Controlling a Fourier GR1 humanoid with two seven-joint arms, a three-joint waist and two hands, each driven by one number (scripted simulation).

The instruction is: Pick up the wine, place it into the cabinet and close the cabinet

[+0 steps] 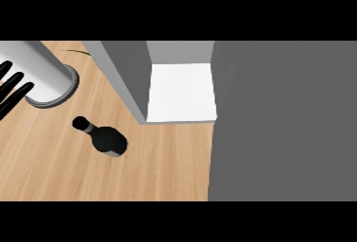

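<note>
wine: dark bottle (105, 138) on the wooden counter (63, 175), left of centre, neck pointing far-left. Looks upright seen from above, can't be sure.
wine vs cabinet: just near-left of the cabinet's near-left corner, apart from it, not inside.
cabinet: open; its white floor (181, 92) shows bare, with nothing on the part in view.
cabinet left side: grey wall (129, 80) runs far to near, between the wine and the opening.
right side: big grey panel (279, 118) fills the right of the view, probably the open door, can't tell.
left hand: black fingers (12, 87) at the far-left edge, straight and spread, holding nothing, well apart from the wine.
forearm: not in view; a white-and-grey cylinder (43, 71) sits far-left, far of the bottle.
right hand: doesn't show anywhere in the view.
progress: nothing done by the look of it. Wine not picked up, not placed, cabinet not closed.
left to do: grasp the bottle, lift it past the grey wall's near edge, set it on the white floor, close the cabinet.
open room: bare counter near and left of the bottle, so there's space for a hand to come in from there.
tight spots: the wall's near corner is close to the bottle, and the grey panel bounds the opening on the right.
</note>
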